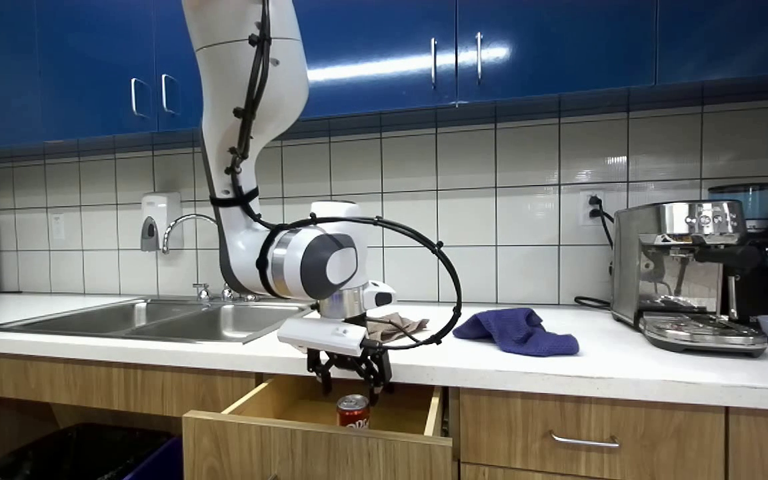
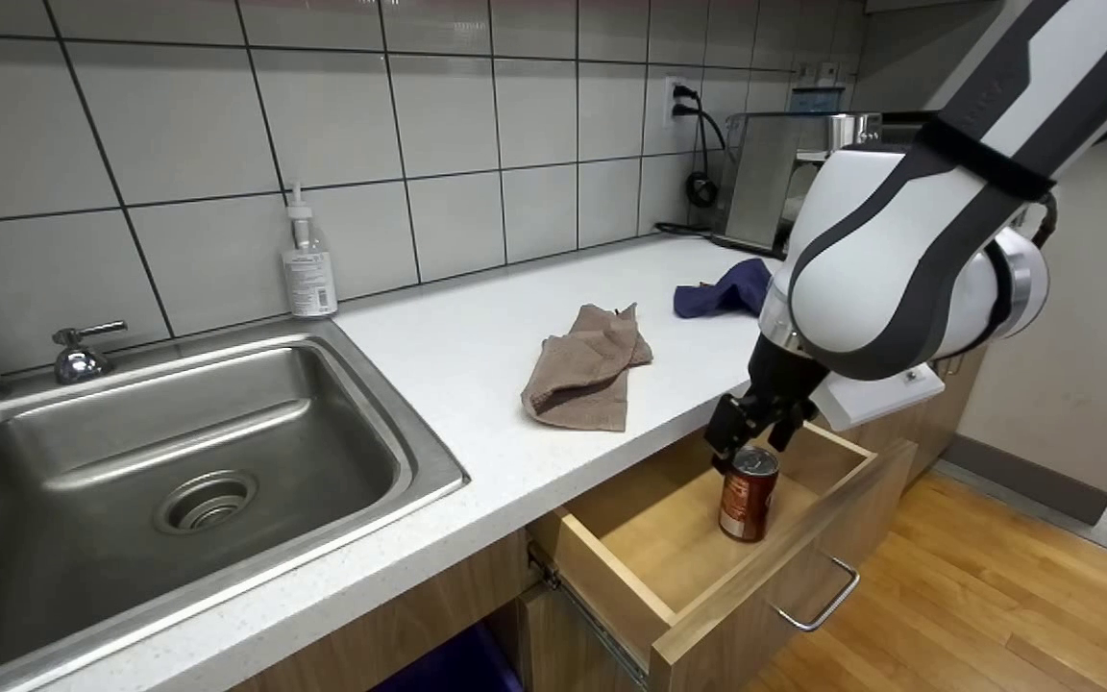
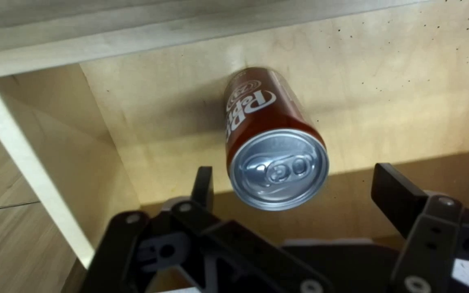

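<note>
A dark red soda can (image 2: 746,505) with white lettering stands upright on the floor of a pulled-out wooden drawer (image 2: 650,538). Only the can's upper part (image 1: 353,415) shows over the drawer front (image 1: 317,447) in an exterior view. My black gripper (image 3: 292,167) points down over it, jaws wide apart. In the wrist view the silver lid (image 3: 279,169) appears between the two fingers, with a gap on each side, wider on the right. Nothing is gripped. The fingertips hang at about the height of the can's top; their exact clearance I cannot tell.
The white counter's front edge (image 1: 557,383) overhangs the drawer's back. On the counter lie a brown cloth (image 2: 592,375) and a purple cloth (image 1: 517,331). A steel sink (image 2: 179,423) and an espresso machine (image 1: 677,267) stand farther off. A bin (image 1: 71,453) sits beneath the counter.
</note>
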Action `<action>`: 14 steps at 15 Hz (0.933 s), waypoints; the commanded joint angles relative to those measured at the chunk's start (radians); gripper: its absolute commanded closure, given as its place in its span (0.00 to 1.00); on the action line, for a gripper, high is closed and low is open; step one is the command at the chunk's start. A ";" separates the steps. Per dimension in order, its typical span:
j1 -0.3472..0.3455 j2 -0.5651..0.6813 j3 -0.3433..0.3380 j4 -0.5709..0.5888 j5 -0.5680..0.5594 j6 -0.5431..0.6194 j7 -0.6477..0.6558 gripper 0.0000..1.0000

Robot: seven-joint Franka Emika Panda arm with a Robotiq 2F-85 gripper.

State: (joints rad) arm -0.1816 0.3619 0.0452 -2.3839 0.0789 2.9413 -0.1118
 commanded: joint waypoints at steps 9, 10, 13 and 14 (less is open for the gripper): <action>-0.023 -0.250 0.009 -0.184 0.107 -0.020 -0.064 0.00; -0.019 -0.265 0.004 -0.194 0.118 -0.022 -0.065 0.00; -0.029 -0.307 0.005 -0.217 0.151 -0.052 -0.052 0.00; -0.028 -0.318 0.000 -0.221 0.163 -0.066 -0.044 0.00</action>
State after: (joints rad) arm -0.1910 0.1175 0.0404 -2.5671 0.2002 2.9297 -0.1395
